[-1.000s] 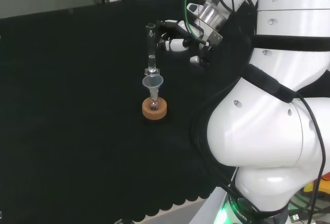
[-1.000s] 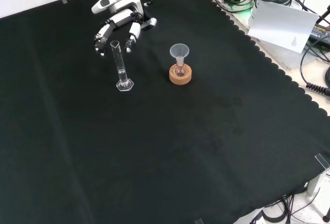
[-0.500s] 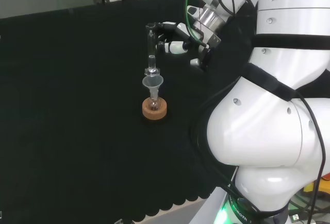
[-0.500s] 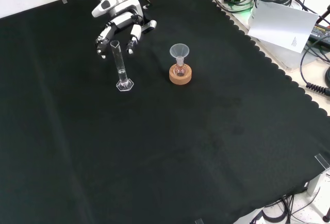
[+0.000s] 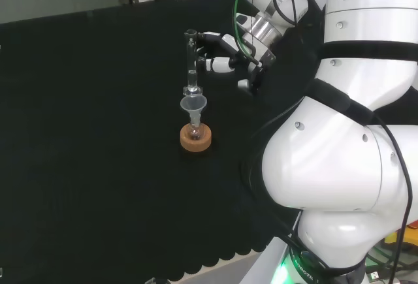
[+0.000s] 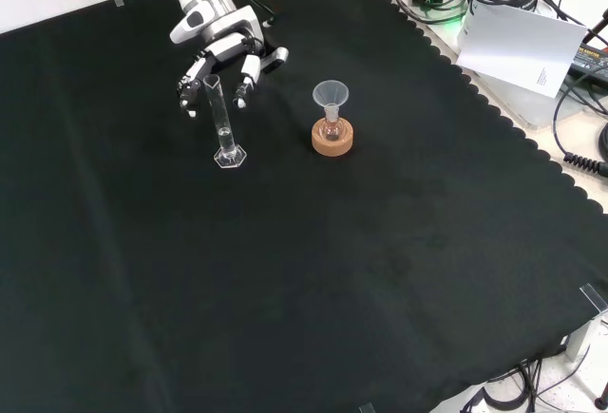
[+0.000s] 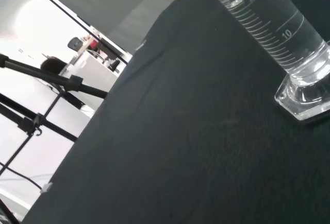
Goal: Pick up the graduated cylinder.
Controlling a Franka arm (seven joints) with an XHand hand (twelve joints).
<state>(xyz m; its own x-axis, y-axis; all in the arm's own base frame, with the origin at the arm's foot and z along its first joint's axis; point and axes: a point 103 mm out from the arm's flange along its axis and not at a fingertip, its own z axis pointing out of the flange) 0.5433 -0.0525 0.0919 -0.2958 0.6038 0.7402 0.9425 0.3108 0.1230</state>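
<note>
Item: graduated cylinder [image 6: 220, 119], clear glass, tall, narrow, on a small hexagonal foot [image 7: 304, 98]. Stands upright on the black-clothed bench [image 6: 380, 261], beside a cork ring [image 6: 332, 138] carrying a small flask with a funnel [image 6: 331, 96].

Hand [image 6: 220, 60]: just behind the cylinder's upper part in the front view, fingers [image 6: 242, 79] spread and loosely bent, grasping nothing.

Handling, as judged: light, rigid, smooth, breakable, top-heavy and easily tipped. Best taken round the tube at mid-height or above.
</note>
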